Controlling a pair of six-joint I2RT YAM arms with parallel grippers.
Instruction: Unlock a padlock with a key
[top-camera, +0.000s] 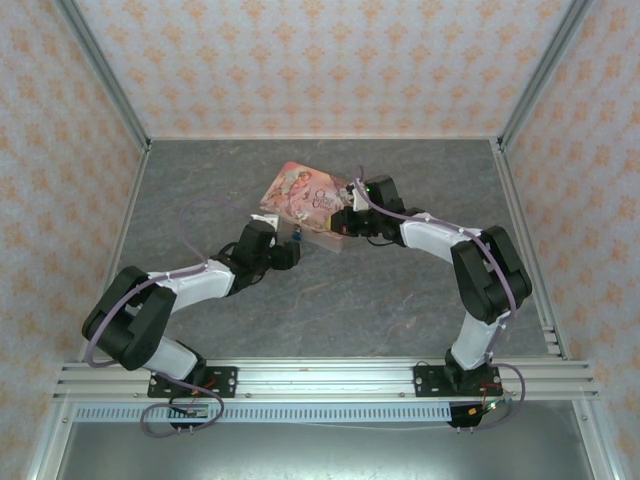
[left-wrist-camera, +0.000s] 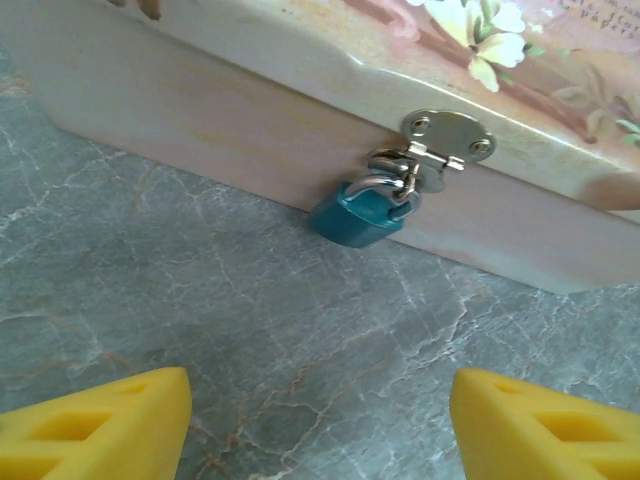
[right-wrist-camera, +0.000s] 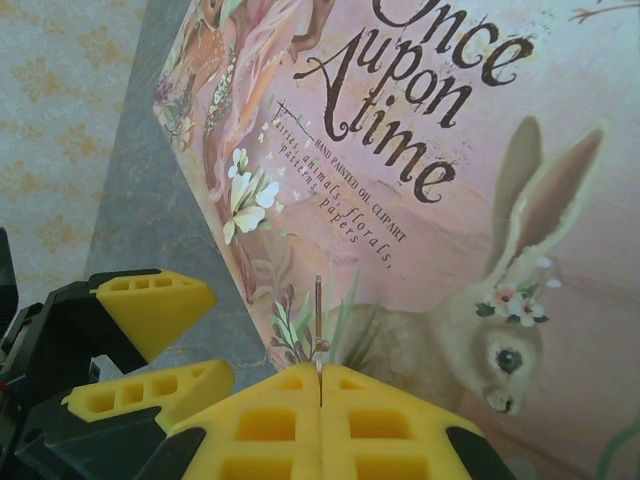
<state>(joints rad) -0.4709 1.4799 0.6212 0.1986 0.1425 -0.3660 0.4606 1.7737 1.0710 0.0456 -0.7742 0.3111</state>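
The grey marbled table (top-camera: 400, 300) carries a pink tin (top-camera: 305, 192), which lies flat near the middle with its lid up and is turned at an angle. Both arms reach toward the near side of the tin, because the lock hangs there. The left gripper (left-wrist-camera: 320, 420) is low over the table, just in front of the tin's front wall. Its yellow fingers (left-wrist-camera: 100, 425) are spread wide with nothing between them. In my judgement it stands so in order to take the lock and keep it steady. The right gripper (right-wrist-camera: 320, 385) hovers over the lid with its pads pressed fully together on something thin. On the front wall a silver hasp (left-wrist-camera: 447, 140) joins lid and box. The padlock (left-wrist-camera: 358, 217), small and blue-green, hangs from the hasp's loop. Its shackle seems closed and its body is tilted, low against the wall and near the table. Its keyhole I cannot see. Smallest is the key (right-wrist-camera: 318, 320), a narrow metal blade seen from its edge. It stands out of the seam between the right pads, probably pinched by its head so that the blade is free to enter. The blade points along the lid, apart from the lock, so the unlocking is not yet begun. The lock hangs loose and may swing aside if nothing holds it.
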